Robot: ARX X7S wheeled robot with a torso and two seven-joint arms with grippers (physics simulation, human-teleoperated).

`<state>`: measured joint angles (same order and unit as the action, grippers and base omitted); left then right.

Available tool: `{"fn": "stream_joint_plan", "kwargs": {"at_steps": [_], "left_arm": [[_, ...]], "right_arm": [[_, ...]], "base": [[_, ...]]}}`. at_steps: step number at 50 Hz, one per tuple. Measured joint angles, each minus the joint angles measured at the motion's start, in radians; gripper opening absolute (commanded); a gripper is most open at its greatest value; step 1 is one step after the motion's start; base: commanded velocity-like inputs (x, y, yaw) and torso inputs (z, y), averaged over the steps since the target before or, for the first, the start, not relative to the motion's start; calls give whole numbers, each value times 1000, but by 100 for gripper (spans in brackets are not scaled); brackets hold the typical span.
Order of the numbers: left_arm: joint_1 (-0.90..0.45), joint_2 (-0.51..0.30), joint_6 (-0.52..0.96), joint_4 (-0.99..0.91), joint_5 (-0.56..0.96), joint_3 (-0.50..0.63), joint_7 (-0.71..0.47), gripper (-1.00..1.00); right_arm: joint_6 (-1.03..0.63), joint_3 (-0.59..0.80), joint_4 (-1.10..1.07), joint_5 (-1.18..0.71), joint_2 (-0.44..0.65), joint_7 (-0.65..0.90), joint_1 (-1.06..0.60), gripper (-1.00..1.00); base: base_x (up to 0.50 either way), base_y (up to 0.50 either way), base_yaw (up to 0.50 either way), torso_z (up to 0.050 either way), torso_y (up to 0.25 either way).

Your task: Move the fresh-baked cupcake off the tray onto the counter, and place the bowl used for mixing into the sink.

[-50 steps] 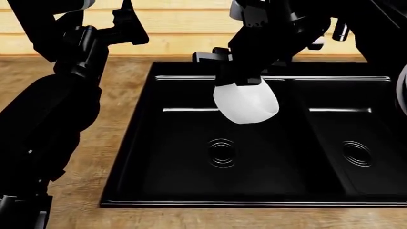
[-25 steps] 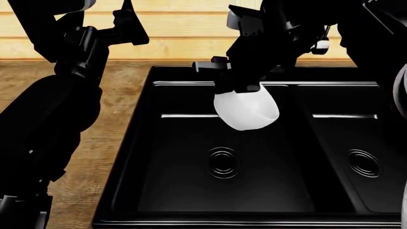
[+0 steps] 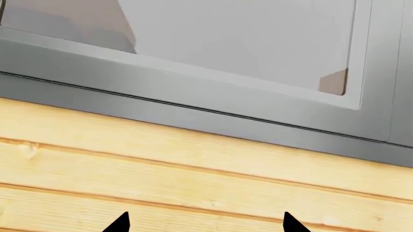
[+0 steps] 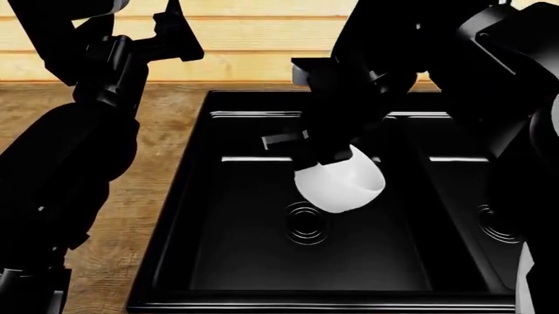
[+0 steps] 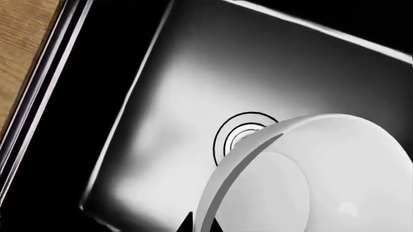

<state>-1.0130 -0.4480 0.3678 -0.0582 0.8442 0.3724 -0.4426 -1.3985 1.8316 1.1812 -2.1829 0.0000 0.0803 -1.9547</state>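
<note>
The white bowl (image 4: 342,184) hangs tilted inside the left basin of the black sink (image 4: 187,196), just above its round drain (image 4: 306,223). My right gripper (image 4: 320,156) is shut on the bowl's rim from above. In the right wrist view its two fingertips (image 5: 186,223) pinch the rim of the bowl (image 5: 322,179), with the drain (image 5: 240,131) partly hidden behind it. My left gripper (image 4: 171,26) is raised over the wood counter (image 4: 148,131), open and empty, and faces the wall (image 3: 206,225). The cupcake and the tray are out of view.
A second basin (image 4: 489,222) lies to the right, mostly hidden by my right arm. A light plank wall (image 4: 235,39) runs behind the counter, with a grey window frame (image 3: 193,92) above it. My left arm covers the counter at the left.
My right gripper has carried the bowl down and nearer, from above the sink's back rim into the left basin close to the drain. The left arm has stayed put.
</note>
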Motion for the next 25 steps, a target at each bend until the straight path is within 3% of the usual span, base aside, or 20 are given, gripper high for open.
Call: {"fn": "stream_joint_plan", "kwargs": {"at_steps": [25], "left_arm": [[1, -3, -4, -5, 2, -1, -4, 100]], "right_arm": [[-45, -139, -84, 166, 0, 78, 96, -100]], "base": [[0, 0, 0, 0, 0]]}}
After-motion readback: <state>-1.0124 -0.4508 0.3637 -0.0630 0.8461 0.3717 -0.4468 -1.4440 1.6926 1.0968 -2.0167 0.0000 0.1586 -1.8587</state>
